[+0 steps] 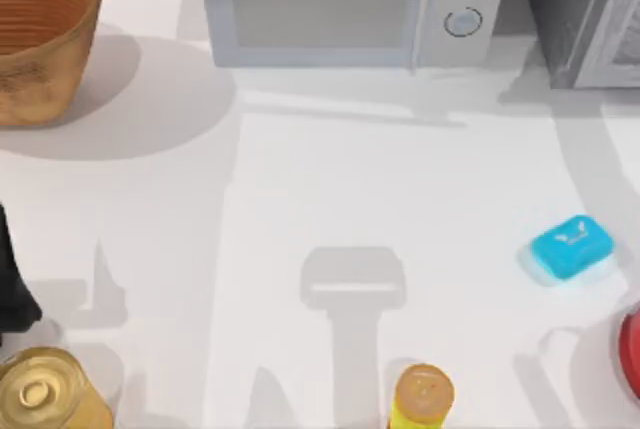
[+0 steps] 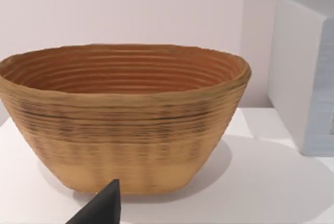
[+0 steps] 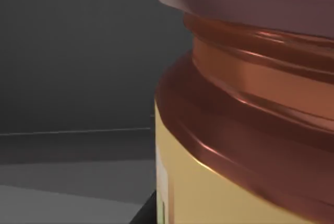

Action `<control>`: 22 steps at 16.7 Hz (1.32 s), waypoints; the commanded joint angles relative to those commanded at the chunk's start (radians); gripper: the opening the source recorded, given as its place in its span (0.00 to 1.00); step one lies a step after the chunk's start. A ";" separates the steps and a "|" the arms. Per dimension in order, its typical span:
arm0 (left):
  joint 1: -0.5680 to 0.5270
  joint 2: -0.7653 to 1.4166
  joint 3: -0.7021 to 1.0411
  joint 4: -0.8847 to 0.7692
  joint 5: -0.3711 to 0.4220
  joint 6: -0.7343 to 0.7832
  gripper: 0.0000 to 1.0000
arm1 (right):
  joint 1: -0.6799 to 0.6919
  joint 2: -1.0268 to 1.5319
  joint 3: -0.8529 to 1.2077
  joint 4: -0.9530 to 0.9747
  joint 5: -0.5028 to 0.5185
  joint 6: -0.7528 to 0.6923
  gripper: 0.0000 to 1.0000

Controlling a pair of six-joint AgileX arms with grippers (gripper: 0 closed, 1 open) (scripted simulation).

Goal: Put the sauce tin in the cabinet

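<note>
Spotted the sauce tin [image 3: 245,130] hard up against the right tool [image 3: 147,212], with the cabinet [image 3: 78,51] just beyond. Couldn't tell the grip. Probably needed keeping upright, easing deeper, setting down gently. Left the left tool [image 2: 103,207] parked facing the basket [image 2: 125,119].

Woven basket [image 1: 40,39] upper left on white bench [image 1: 300,209]. White microwave [image 1: 350,4] top centre. Blue soap-like block [image 1: 571,248] right. Gold can [image 1: 45,391] lower left. Yellow orange-capped container [image 1: 423,396] bottom centre.

White table [image 1: 330,199]: basket [image 1: 40,44], microwave [image 1: 350,4], blue soap [image 1: 570,247].
</note>
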 joint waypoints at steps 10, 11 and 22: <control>0.000 0.000 0.000 0.000 0.000 0.000 1.00 | 0.000 0.164 0.213 -0.065 0.007 -0.043 0.00; 0.000 0.000 0.000 0.000 0.000 0.000 1.00 | 0.000 0.167 0.215 -0.064 0.006 -0.043 0.00; 0.000 0.000 0.000 0.000 0.000 0.000 1.00 | -0.058 0.523 0.513 -0.024 -0.043 -0.042 0.00</control>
